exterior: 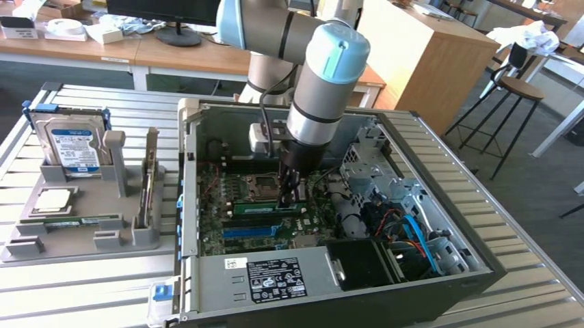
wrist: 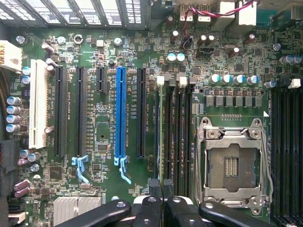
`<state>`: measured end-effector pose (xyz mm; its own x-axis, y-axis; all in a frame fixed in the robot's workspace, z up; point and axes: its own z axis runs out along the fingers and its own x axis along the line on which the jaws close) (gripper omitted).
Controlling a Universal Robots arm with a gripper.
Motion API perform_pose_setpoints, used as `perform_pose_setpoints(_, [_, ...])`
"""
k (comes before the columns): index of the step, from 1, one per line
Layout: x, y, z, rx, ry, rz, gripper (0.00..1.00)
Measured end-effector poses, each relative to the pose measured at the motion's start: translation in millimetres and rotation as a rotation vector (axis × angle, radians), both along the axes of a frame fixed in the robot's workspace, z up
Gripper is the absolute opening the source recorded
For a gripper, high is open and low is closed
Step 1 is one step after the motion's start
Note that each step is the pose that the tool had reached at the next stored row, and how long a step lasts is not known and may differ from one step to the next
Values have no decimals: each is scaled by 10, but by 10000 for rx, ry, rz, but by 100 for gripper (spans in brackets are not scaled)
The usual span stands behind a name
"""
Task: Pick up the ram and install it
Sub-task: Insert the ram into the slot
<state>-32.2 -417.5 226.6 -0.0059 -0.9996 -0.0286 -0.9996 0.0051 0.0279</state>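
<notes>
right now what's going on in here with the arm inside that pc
A robot arm is working inside the open computer case. Its gripper is shut and down at one end of the ram, which stands on edge in a memory slot beside the empty CPU socket. Whether the ram is fully seated cannot be told. Another green stick lies in the grey tray beside the case.

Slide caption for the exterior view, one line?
Arm reaches into the open PC case, shut gripper at the ram standing in a motherboard slot.
</notes>
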Motion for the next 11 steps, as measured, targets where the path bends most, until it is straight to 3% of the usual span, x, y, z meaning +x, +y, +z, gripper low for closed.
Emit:
perform_pose_setpoints(5, [0,0,0,0,0,0,24])
perform_pose_setpoints(6, [0,0,0,0,0,0,31])
perform_pose_setpoints(11, [0,0,0,0,0,-1,31])
